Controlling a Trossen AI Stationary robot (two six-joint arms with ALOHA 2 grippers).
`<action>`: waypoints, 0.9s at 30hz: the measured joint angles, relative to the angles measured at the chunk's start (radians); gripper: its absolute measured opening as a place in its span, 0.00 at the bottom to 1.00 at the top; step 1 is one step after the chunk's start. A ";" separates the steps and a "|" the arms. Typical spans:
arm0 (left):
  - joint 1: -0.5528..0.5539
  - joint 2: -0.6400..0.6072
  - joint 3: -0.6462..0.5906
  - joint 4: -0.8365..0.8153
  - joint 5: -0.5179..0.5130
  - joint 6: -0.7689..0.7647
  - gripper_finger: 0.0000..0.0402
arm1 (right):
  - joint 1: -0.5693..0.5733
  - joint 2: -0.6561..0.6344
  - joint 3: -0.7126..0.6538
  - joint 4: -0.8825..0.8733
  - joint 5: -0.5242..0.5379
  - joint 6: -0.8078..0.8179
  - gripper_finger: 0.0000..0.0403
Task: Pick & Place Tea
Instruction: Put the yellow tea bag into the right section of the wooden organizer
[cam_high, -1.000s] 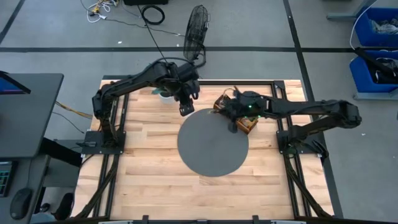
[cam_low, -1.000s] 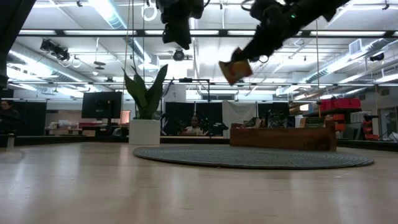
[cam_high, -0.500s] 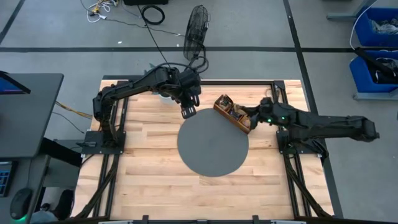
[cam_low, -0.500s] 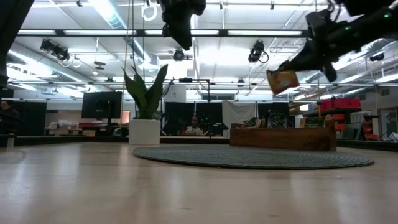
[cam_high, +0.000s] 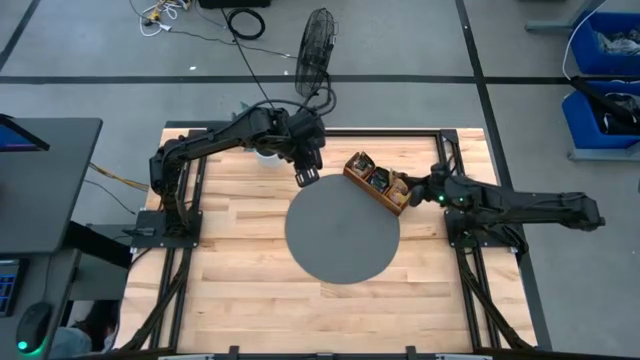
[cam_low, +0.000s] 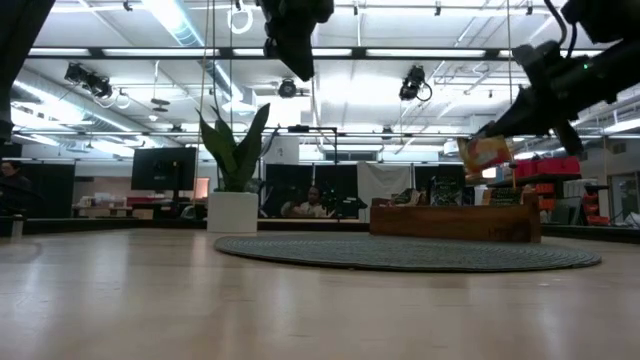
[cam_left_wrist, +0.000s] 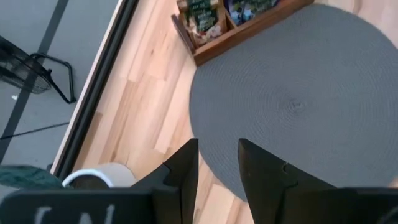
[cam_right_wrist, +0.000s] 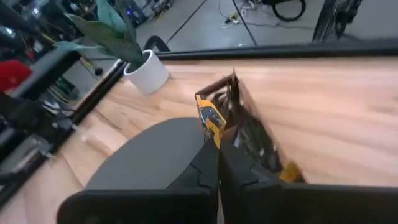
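**One yellow packet up in the right gripper, the rest of the tea in the tray**

Two arms are over the far half of the table. Nearest lies bare wooden table (cam_high: 250, 290), then the round grey mat (cam_high: 342, 230), with nothing on it.

At the mat's far right edge stands the long wooden compartment tray (cam_high: 375, 183), with dark and yellowish tea packets standing in its compartments. Just right of the tray's right end, the right gripper (cam_right_wrist: 216, 144) is clenched on a yellow tea packet (cam_right_wrist: 211, 119), pinching it by its upper edge; in the low view the packet (cam_low: 486, 154) hangs clear above the tray.

The left gripper (cam_left_wrist: 217, 158) hovers over the mat's far left edge, fingers parted and holding nothing. Beyond it sits the white plant pot (cam_high: 265, 153) near the table's far edge.

Such a packet is probably very light, thin and flexible, with a slick wrapper. Held by one edge, it may swing or slip, so a firm pinch well in from the edge looks safest.
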 joint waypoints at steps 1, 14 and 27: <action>0.000 0.000 0.000 0.009 0.000 0.004 0.29 | 0.003 -0.004 -0.024 0.027 0.000 0.021 0.00; 0.001 0.000 0.000 0.043 0.000 0.037 0.29 | 0.121 -0.049 -0.173 0.161 0.182 0.199 0.00; 0.003 0.000 0.000 0.089 0.000 0.053 0.29 | 0.286 -0.049 -0.214 0.175 0.369 0.273 0.00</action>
